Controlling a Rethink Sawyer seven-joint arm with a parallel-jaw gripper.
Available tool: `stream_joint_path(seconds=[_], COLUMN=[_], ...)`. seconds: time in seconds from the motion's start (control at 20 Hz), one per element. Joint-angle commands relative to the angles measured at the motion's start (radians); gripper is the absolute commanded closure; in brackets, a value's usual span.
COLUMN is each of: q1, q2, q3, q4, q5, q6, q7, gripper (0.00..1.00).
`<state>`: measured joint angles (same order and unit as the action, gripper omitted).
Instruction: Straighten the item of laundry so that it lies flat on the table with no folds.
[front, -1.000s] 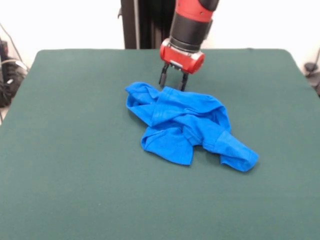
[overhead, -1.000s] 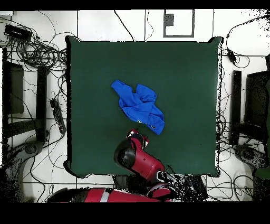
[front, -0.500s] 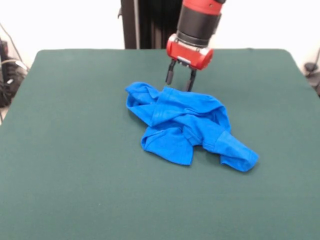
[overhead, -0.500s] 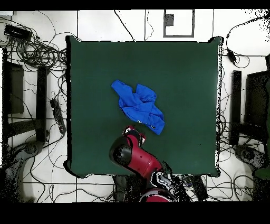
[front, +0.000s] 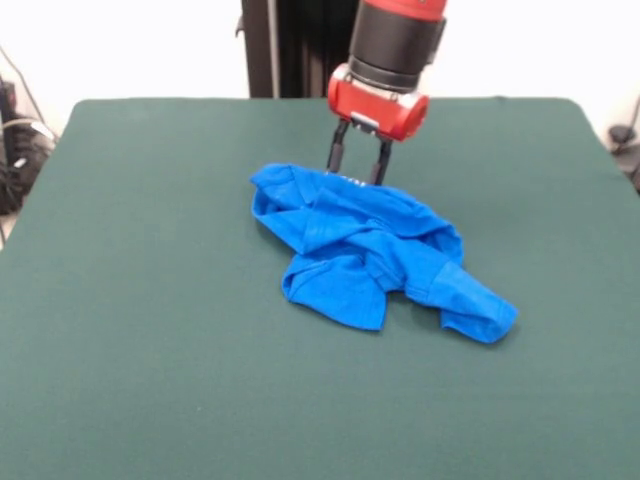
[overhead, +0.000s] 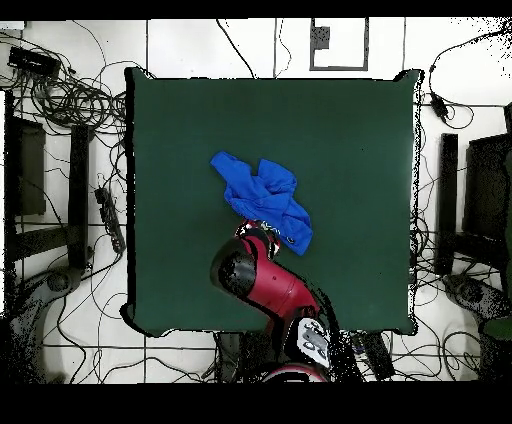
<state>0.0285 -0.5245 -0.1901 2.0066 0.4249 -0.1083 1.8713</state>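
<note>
- Front view: the blue T-shirt (front: 375, 255) is lying crumpled in a heap near the middle of the green tabletop (front: 150, 300), a little toward the far edge.
- The shirt's long way is running from the far left of the heap down to a sleeve end that is pointing toward the near right corner of the tabletop.
- The claw (front: 359, 167) is hanging straight down at the heap's far edge. Its two dark fingers (front: 337, 158) are standing a little apart, both on the far side of the raised cloth rim there, and the tips are touching or just about touching the shirt. It is not squeezing the cloth closed that I can see.
- From the claw, nearly all of the shirt is lying toward the near edge and a bit to the right.
- I think a pull toward the far edge would stretch that rim out, and bare tabletop is waiting there for it.
- Overhead view: the T-shirt (overhead: 262, 200) is sitting near the middle of the tabletop (overhead: 350, 150), well apart from all four edges.
- Its long way is slanting from upper left to lower right.
- The red arm is coming in over the bottom edge, and the claw (overhead: 252, 234) is meeting the bottom side of the heap. The fingers are too small here to tell how wide they are.
- Lots of open green is lying on every side, most of it toward the top edge and the right edge.
</note>
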Motion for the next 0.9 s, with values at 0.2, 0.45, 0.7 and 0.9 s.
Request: stream_joint_path(seconds=[0.2, 0.45, 0.7, 0.9], q1=[0.030, 0.001, -0.031, -0.063], q2=[0.062, 0.093, 0.169, 0.231], q3=[0.003, 0.047, 0.102, 0.159], q4=[-0.225, -0.234, -0.240, -0.237], q5=[0.036, 0.012, -0.002, -0.015], q6=[0.176, 0.111, 0.049, -0.015], q7=[0.120, 0.138, 0.164, 0.203], gripper=[0.00, 0.00, 0.00, 0.00])
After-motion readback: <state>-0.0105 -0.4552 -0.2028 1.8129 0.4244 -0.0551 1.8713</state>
